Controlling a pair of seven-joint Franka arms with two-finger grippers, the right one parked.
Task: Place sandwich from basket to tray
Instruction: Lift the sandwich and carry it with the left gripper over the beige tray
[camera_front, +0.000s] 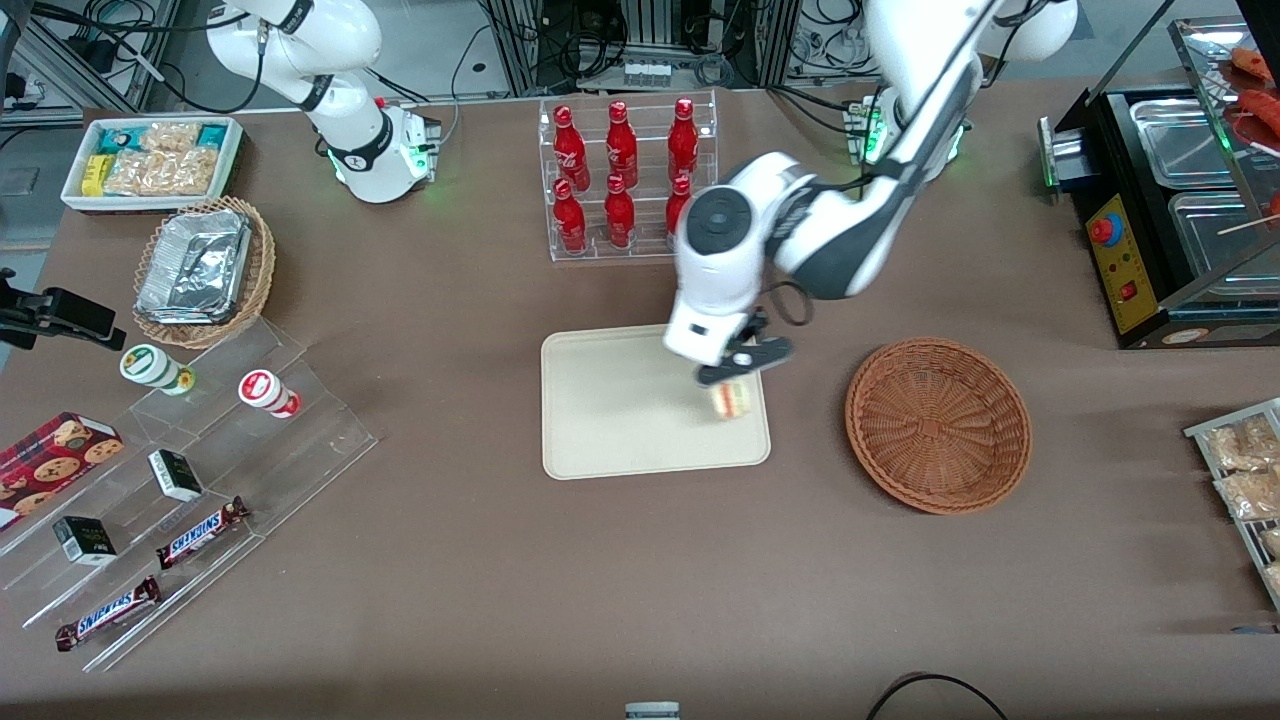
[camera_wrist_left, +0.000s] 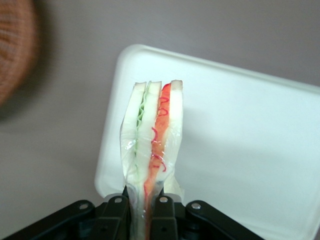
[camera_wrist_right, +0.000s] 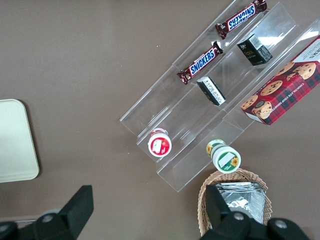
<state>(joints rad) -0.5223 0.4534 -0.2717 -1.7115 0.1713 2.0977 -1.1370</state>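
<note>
two chocolate bars (camera_front: 203, 532) (camera_front: 108, 613) on the clear stepped stand read "snickers" in the front view, and the same word shows on both in the right wrist view. the red plaid box (camera_wrist_right: 283, 92) beside the stand carries "chocolate chip", with further words too small to read. the red bottles (camera_front: 620, 175) bear white script that cannot be made out. the end effector (camera_front: 738, 375) carries no readable mark.

High front view, two wrist close-ups
</note>
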